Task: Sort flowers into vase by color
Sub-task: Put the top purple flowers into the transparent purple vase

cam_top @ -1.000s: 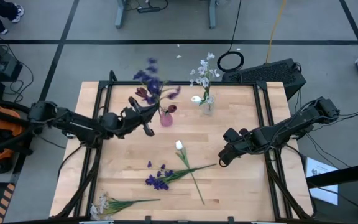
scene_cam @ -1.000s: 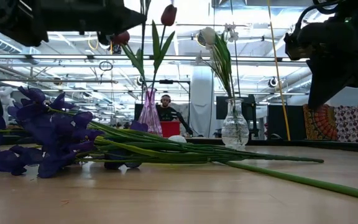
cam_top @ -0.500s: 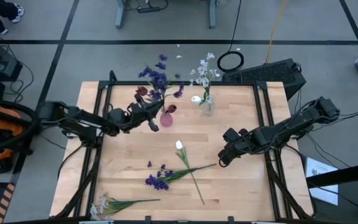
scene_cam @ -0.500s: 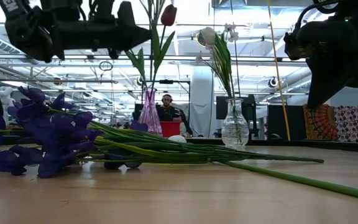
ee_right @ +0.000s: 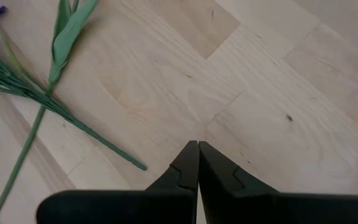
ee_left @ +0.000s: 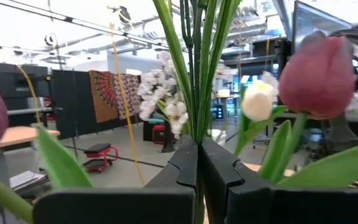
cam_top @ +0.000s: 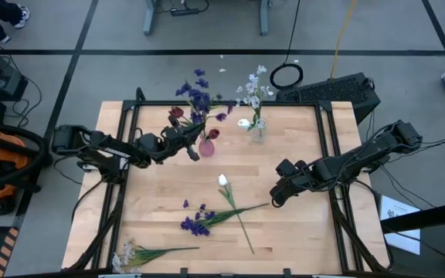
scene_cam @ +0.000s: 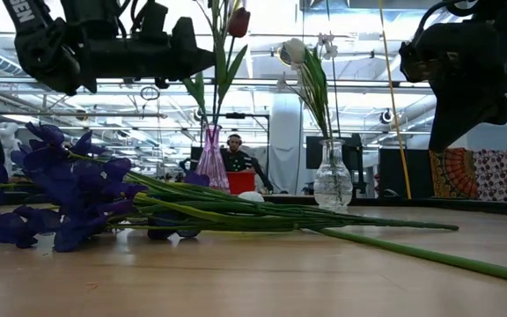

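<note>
Left gripper (cam_top: 194, 148) is well above the pink vase's mouth, fingers pinched together on the green stems of a purple flower (cam_top: 198, 99) whose blossoms stand above the vase mouth; in the left wrist view the stems run up between the closed fingers (ee_left: 185, 163), with a dark red tulip (ee_left: 319, 77) close beside them. Another dark red tulip (cam_top: 177, 113) leans out on the vase's left. Just to the right of the pink vase stands the clear glass vase (cam_top: 257, 130), holding a white tulip (cam_top: 244, 123) and a spray of tiny white blossoms (cam_top: 255, 86). Nearer the front edge than the pink vase, flat on the wooden table (cam_top: 300, 232), a loose white tulip (cam_top: 223, 181) lies crossed with a purple blossom cluster (cam_top: 196, 221), and a white-blossom spray (cam_top: 132, 252) rests by the front left corner. Right gripper (cam_top: 276, 194) hangs well to the right of the pink vase, just past the loose stems' ends, fingers fully closed, holding nothing; its wrist view shows bare wood and a stem tip (ee_right: 143, 166).
</note>
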`<state>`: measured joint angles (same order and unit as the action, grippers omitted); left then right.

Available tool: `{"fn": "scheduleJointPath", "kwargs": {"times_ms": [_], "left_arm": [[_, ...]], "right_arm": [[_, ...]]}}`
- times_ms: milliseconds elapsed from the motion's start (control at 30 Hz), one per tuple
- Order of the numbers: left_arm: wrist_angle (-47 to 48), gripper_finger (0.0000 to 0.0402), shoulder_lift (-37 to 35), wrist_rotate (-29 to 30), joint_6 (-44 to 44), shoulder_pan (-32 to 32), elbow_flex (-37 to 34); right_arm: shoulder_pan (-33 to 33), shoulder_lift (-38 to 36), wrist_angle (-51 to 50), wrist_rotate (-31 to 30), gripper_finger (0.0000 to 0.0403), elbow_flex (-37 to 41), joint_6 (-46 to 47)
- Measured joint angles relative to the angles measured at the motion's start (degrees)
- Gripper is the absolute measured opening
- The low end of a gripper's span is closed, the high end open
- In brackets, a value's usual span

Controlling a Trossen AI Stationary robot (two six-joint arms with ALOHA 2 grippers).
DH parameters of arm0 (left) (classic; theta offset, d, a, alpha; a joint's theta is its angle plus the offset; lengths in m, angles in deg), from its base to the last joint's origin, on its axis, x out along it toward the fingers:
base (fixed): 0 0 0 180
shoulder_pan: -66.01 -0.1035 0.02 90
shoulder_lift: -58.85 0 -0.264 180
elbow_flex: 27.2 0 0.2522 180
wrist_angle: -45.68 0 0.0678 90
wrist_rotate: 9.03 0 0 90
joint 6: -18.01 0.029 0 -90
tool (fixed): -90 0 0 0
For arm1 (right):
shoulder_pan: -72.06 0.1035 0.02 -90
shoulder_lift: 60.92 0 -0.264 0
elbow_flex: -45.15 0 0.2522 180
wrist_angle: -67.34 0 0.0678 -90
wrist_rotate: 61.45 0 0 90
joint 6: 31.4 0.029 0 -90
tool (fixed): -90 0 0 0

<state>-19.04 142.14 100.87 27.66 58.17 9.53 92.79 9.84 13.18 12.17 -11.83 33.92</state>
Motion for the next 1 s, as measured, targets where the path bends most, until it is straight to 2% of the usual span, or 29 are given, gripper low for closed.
{"fn": "scheduleJointPath", "kwargs": {"times_ms": [300, 667, 900, 1000], "left_arm": [[-0.65, 0.0006, -0.02, 0.27, -0.17, -1.25, 0.02], [5.91, 0.0006, -0.01, -0.63, -1.81, -1.2, 0.02], [4.68, 0.0006, 4.0, -0.78, -3.47, -1.2, 0.04], [0.92, 0.0006, 7.51, -0.79, -4.84, -0.79, 0.04]], "right_arm": [[0.0, 0.0, -0.04, 0.0, 0.0, 0.0, 0.42], [0.0, 0.0, -0.02, 0.0, 0.0, 0.0, 1.51], [0.0, 0.01, 1.41, 0.19, 0.0, 0.0, 1.51], [0.0, 0.02, 2.29, 0.2, 0.0, 0.0, 1.51]]}}
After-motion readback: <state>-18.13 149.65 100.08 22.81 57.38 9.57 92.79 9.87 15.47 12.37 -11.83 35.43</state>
